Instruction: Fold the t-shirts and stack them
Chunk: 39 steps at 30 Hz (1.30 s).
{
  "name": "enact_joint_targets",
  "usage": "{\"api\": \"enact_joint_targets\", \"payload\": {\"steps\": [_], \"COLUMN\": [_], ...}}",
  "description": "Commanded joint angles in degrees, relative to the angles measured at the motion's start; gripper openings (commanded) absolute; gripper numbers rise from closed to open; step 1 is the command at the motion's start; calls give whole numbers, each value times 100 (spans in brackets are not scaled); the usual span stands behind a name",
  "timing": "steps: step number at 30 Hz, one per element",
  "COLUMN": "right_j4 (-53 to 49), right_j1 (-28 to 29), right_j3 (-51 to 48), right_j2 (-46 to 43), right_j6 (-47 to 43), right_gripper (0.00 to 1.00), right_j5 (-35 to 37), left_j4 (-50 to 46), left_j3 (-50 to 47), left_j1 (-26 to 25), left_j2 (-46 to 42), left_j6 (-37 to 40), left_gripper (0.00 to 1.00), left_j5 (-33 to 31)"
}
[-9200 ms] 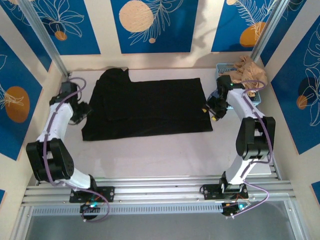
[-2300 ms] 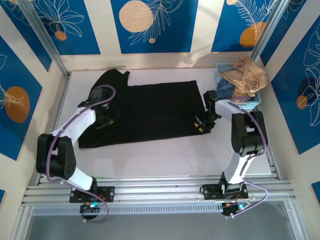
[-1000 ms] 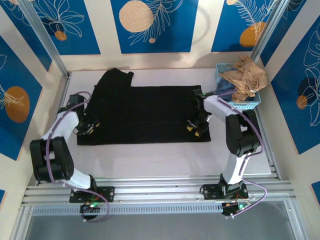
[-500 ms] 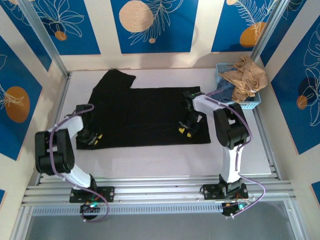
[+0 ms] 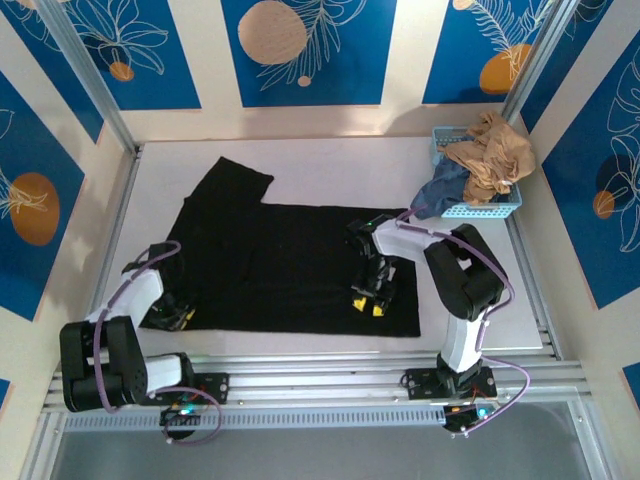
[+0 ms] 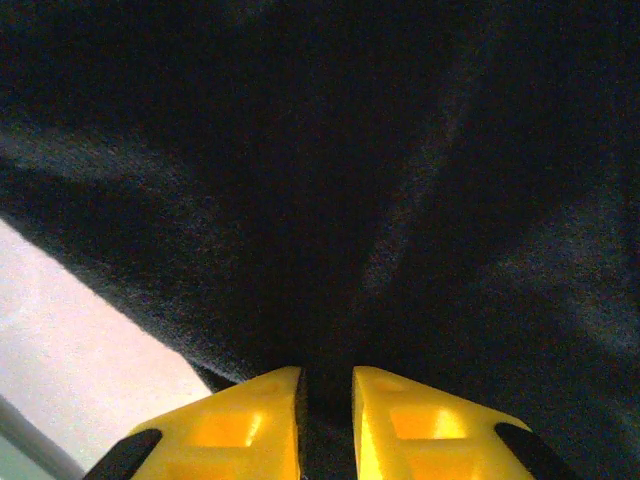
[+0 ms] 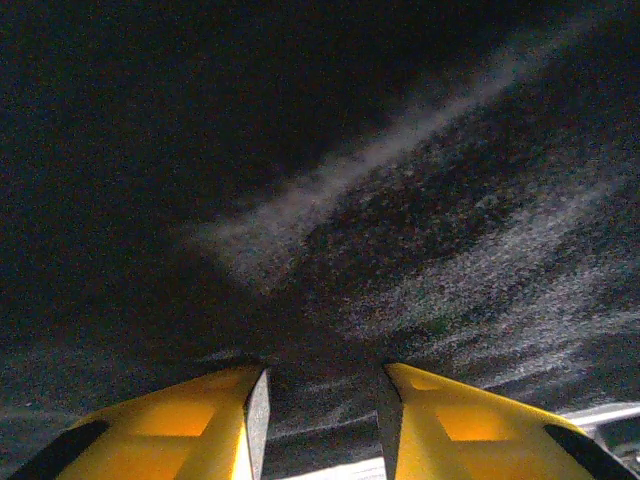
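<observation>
Pressing on the black t-shirt [image 6: 420,180] with yellow fingers [image 6: 250,415] that stand almost together, the left gripper [image 6: 325,378] has only a thin dark strip of cloth in its gap. The shirt's edge and a pale wedge of table [image 6: 70,350] show just to one side. The right gripper [image 7: 322,378] has its yellow fingers [image 7: 470,420] set wider apart, with the same black cloth lying under them and creases running away from the fingertips. From above, the shirt [image 5: 270,260] lies spread flat on the table [image 5: 426,300], to the left of and nearer than the blue basket [image 5: 490,211] at the far right corner, with one sleeve pointing to the far left. The right gripper [image 5: 366,303] sits on the near side of the shirt at the end closer to the basket. The left gripper [image 5: 183,318] rests on the shirt by the near corner farthest from the basket. A crumpled tan cloth [image 5: 495,150] is heaped in the basket, and a blue cloth [image 5: 440,190] hangs over its left rim toward the shirt.
</observation>
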Motion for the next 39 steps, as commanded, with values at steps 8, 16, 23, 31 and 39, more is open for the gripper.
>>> {"api": "enact_joint_targets", "payload": {"steps": [8, 16, 23, 31, 39], "right_j4": [-217, 1108, 2279, 2183, 2017], "right_j1": [12, -990, -2032, -2293, -2300], "right_j3": [293, 674, 1034, 1754, 1793], "right_j2": [-649, -1576, -1353, -756, -836], "right_j6": [-33, -1272, -1879, -1953, -1849], "right_gripper": [38, 51, 57, 59, 59], "right_j5": [673, 348, -704, -905, -830], "left_j4": [-780, -150, 261, 827, 1392], "left_j3": [504, 3659, 6576, 9137, 11094], "left_j1": [121, -422, -768, -751, -742], "left_j2": [-240, 1561, 4043, 6257, 8064], "left_j6": [-312, 888, 2144, 2495, 2168], "left_gripper": [22, 39, 45, 48, 53], "left_j5": [-374, -79, 246, 267, 256]}}
